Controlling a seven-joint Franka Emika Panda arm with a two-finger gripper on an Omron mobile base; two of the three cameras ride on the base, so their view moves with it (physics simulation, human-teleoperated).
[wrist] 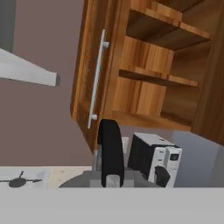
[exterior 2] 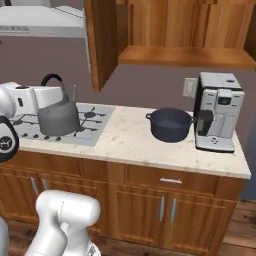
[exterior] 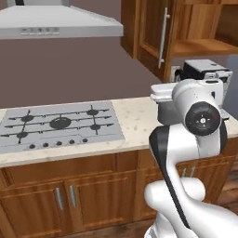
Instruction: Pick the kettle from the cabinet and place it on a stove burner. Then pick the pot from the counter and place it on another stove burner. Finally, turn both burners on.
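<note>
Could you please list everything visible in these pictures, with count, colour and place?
kettle: one, grey with black handle, held up in front of the counter
pot: one, dark blue-grey, on the counter beside the coffee machine
counter: one, beige speckled
cooktop: one, silver-grey with black burners, set in the counter
cabinet: one, brown wood, door open, on the wall
coffee machine: one, white and black, counter's right end
range hood: one, grey, above the cooktop
gripper: one, shut on the kettle's handle

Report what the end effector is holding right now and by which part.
The end effector is shut on the kettle, gripping the lower end of its black arched handle, with the kettle held up in front of the counter.
</note>
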